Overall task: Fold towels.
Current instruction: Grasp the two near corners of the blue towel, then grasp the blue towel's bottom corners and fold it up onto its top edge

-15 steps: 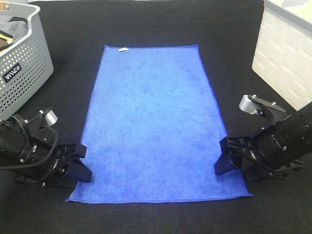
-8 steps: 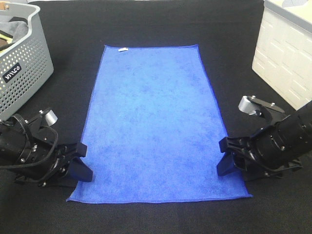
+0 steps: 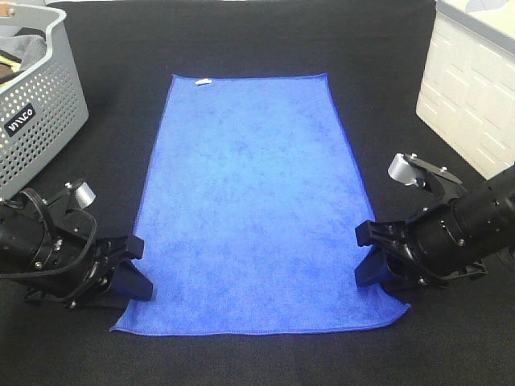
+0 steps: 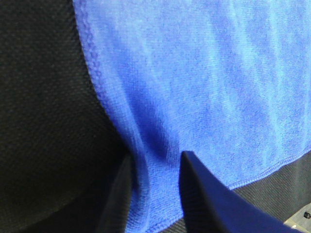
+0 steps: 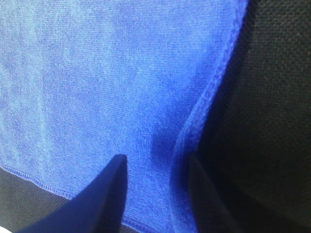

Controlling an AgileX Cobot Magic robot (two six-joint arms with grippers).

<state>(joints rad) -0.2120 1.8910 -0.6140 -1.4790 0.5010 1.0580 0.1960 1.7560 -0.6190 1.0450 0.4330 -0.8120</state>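
Observation:
A blue towel (image 3: 249,193) lies flat and lengthwise on the black table, with a small white tag (image 3: 203,81) at its far edge. My left gripper (image 3: 133,269) is at the towel's near left corner. In the left wrist view (image 4: 155,165) its jaws pinch a raised ridge of the towel's edge (image 4: 150,145). My right gripper (image 3: 372,257) is at the near right corner. In the right wrist view (image 5: 158,165) its jaws are closing on the towel's side hem (image 5: 194,116), which lifts between them.
A grey perforated basket (image 3: 40,104) with cloth inside stands at the far left. A white box (image 3: 471,88) stands at the far right. Black table (image 3: 257,36) surrounds the towel.
My right gripper has shifted slightly inward and away from me, and the towel's near right corner has drawn in with it. The left gripper has stayed in place.

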